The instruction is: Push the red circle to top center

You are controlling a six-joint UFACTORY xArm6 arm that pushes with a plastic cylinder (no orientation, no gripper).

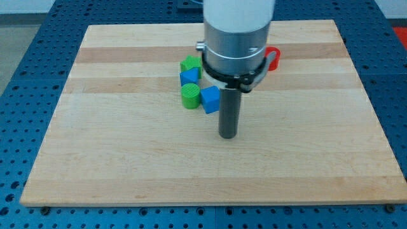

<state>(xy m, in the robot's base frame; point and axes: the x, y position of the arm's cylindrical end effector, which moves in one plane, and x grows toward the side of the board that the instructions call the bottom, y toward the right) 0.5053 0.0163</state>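
A red block (274, 57) shows only as a small edge at the right of the arm's body, in the upper middle of the wooden board (127, 159); its shape is mostly hidden. My tip (227, 135) rests on the board near the centre, well below the red block and a little below and right of a blue block (210, 99). Left of the arm lie a green block (189, 63), a second blue block (189, 77) and a green round block (190, 95), close together in a cluster.
The arm's wide silver and white body (235, 38) hides the board's upper middle. A blue perforated table (25, 95) surrounds the board on all sides.
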